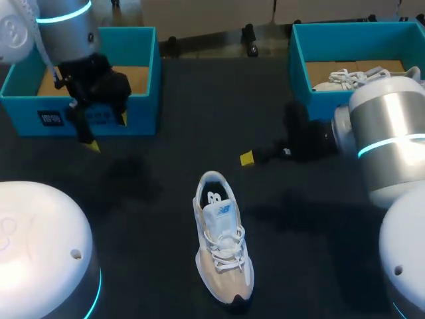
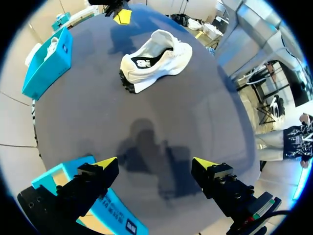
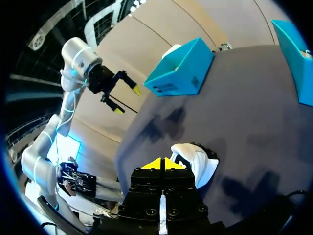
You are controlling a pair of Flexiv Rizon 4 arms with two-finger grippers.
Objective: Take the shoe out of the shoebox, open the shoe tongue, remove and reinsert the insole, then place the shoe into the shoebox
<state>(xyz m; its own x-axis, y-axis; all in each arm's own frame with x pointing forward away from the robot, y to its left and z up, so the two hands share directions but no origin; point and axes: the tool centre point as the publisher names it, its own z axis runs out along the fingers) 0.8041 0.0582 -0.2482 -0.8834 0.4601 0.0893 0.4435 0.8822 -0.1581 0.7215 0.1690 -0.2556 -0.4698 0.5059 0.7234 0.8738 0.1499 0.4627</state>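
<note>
sitting upright on its sole, the white shoe (image 1: 222, 249) is at the near middle of the dark table (image 1: 153, 186), toe toward the near edge, well apart from both boxes. the right gripper (image 1: 247, 158) hangs near its heel, yellow tips pressed together on nothing. the left gripper (image 1: 107, 131) hovers before the far-left blue shoebox (image 1: 143, 86), jaws spread. the far-right blue shoebox (image 1: 299, 63) holds a second shoe (image 1: 348, 78).

The shoe (image 1: 222, 256) is made of cloth and mesh, the left box (image 1: 143, 116) of matt cardboard; the table (image 1: 166, 166) is finished matt
</note>
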